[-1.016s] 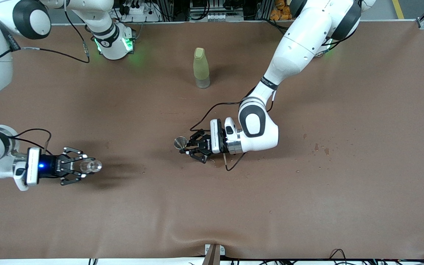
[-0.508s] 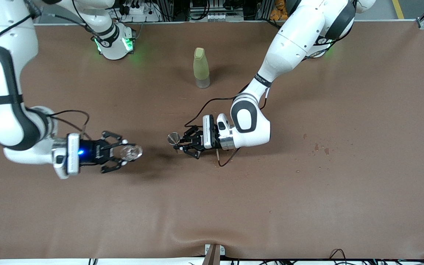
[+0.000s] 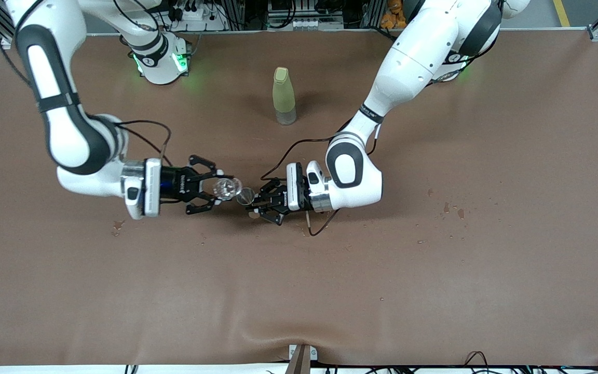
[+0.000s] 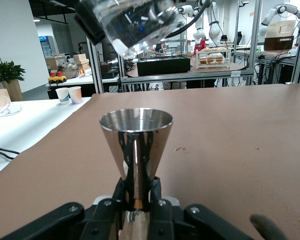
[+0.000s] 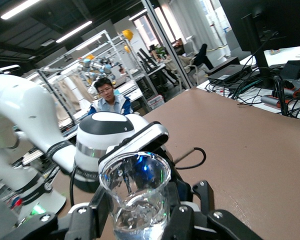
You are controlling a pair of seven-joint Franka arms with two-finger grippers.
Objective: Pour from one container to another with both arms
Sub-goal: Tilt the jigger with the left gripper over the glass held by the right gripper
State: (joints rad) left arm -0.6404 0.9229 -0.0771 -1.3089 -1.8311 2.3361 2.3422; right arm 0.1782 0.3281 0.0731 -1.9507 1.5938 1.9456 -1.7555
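The step in hand looks like the line-up just ahead of the pour. The right hand (image 3: 211, 193) is clamped on the clear cup (image 3: 225, 188), and the left hand (image 3: 262, 203) is clamped on the thin stem of the metal cup (image 3: 246, 195). Both cups hang over the middle of the tabletop (image 3: 434, 280), side by side and close together, with the clear cup toward the right arm's end.

In the left wrist view the metal cup (image 4: 136, 142) stands upright, its round rim open and level, pinched low down between the fingers (image 4: 121, 192). The clear cup (image 4: 135, 22) shows higher up in that view, tilted, with the right hand's dark frame around it. Whether it sits straight over the rim or a little short of it, I cannot tell.

In the right wrist view the clear cup (image 5: 136, 192) is gripped at its lower half, and some clear liquid seems to sit in the bottom — not much of it.

The green bottle (image 3: 284, 96) stands by itself on the tabletop, farther from the front camera than both hands, and takes no part.

The next move, as I judge it, calls for the clear cup's lip to come right over the metal rim, then a slow tip of the right wrist while the left hand holds its cup level — the rim is a small target, and a quick tilt could send liquid down the outside of the cone onto the tabletop.
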